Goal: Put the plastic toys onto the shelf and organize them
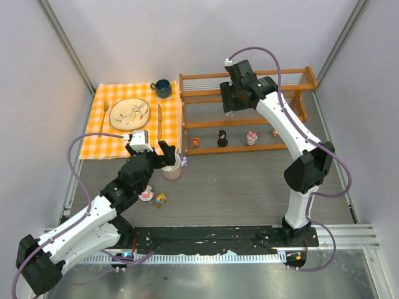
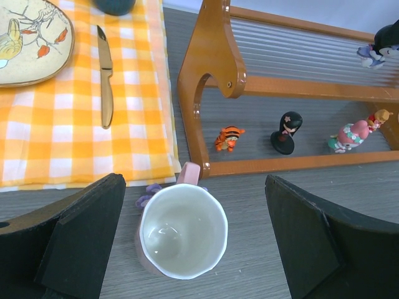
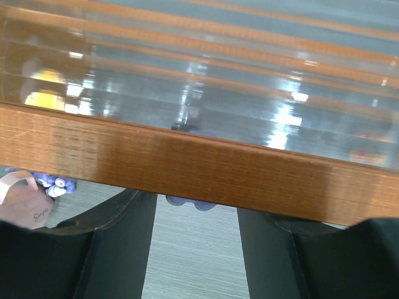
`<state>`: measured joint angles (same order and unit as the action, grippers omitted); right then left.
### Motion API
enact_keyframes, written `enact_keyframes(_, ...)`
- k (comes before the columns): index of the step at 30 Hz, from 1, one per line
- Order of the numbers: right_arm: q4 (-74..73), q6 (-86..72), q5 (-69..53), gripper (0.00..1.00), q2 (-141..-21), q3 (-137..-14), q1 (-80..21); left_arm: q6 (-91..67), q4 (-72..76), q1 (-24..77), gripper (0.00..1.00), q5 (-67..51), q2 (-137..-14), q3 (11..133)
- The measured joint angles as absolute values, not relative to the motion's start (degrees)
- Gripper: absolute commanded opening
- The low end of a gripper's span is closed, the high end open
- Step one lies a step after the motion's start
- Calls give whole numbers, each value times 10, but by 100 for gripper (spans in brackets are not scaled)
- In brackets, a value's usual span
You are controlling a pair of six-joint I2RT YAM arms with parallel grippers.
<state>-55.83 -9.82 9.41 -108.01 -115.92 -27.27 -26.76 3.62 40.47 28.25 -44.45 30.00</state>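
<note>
My left gripper [image 2: 193, 246] hangs open above the white-and-pink mug [image 2: 182, 230], which stands between its fingers untouched. A purple toy [image 2: 147, 193] peeks out behind the mug. On the shelf's [image 1: 206, 148] lower rail stand an orange tiger [image 2: 229, 137], a black figurine [image 2: 287, 132] and a pink-white one [image 2: 349, 135]. Two more toys, pink-white [image 1: 146, 195] and yellow [image 1: 161, 200], lie on the table by my left arm. My right gripper [image 1: 230, 104] reaches into the shelf's upper tier. A purple toy [image 3: 190, 202] sits between its fingers, and a wooden rail [image 3: 187, 165] hides the fingertips.
An orange checked cloth [image 1: 118, 146] at the back left carries a plate [image 1: 129, 113], a fork, a knife [image 2: 105, 75] and a dark blue cup [image 1: 163, 88]. Another small figurine [image 3: 31, 196] lies left of my right gripper's fingers. Grey walls close in both sides.
</note>
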Motion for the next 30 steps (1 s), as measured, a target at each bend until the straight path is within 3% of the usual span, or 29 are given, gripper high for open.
enact_keyframes(30,-489,-67,95,1,-1016,-1021,-245,-270,50,392,100,260,-459,295)
